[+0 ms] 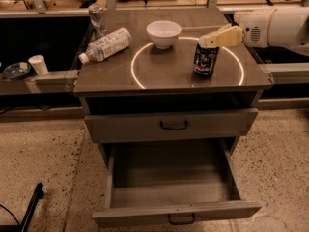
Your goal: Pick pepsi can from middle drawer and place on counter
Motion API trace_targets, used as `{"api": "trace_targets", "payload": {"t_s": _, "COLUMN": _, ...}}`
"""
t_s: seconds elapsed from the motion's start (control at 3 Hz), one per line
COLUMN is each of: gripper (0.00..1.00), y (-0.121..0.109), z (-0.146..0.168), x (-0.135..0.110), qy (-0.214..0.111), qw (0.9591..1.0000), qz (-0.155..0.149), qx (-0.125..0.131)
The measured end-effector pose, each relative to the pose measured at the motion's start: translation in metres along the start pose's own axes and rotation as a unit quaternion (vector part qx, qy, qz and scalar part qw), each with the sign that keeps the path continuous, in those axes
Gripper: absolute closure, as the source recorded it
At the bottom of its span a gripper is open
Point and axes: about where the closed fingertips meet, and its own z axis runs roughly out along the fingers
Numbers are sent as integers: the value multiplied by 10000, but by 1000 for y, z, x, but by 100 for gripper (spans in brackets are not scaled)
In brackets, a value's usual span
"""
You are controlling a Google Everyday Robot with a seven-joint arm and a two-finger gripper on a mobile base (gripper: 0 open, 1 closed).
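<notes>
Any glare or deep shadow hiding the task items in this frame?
Camera view: dim warm light; the ring glows on the counter without washing it out; the pepsi can reads dark, the pale gripper at its top plainly lit; the middle drawer is shadowed inside, floor visible.
</notes>
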Motion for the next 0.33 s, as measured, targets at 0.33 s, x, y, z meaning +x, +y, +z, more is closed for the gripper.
{"api": "trace_targets", "payload": {"t_s": 0.33, "gripper": 0, "y": 0, "z": 0, "x": 0, "qy": 0, "qw": 10000, "qz": 0, "qx": 0}}
